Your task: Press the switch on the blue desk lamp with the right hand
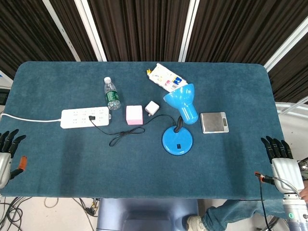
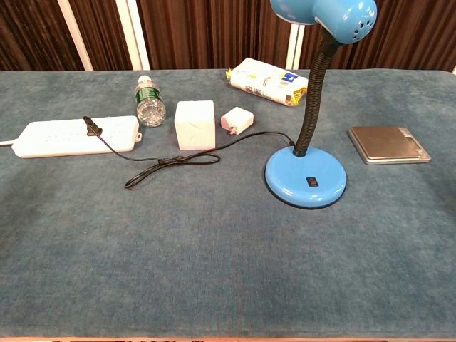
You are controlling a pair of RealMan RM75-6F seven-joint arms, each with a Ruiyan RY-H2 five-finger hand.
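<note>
The blue desk lamp [image 1: 177, 139] stands near the table's middle on a round base [image 2: 306, 178], its shade [image 2: 324, 12] turned to the far left. A small black switch [image 2: 312, 182] sits on the front of the base, also visible from the head view as the switch [image 1: 178, 146]. My right hand [image 1: 279, 159] is at the table's near right edge, far from the lamp, fingers straight and apart, holding nothing. My left hand [image 1: 6, 154] is over the near left edge, fingers apart and empty. Neither hand shows in the chest view.
A white power strip [image 1: 84, 117] with a black plug and looped cord [image 1: 126, 134] lies left. Near it are a water bottle [image 1: 111, 93], a pink cube [image 1: 134, 115] and a white charger [image 1: 152, 108]. A snack packet [image 1: 165, 78] lies behind the lamp, a silver scale [image 1: 214, 122] to its right.
</note>
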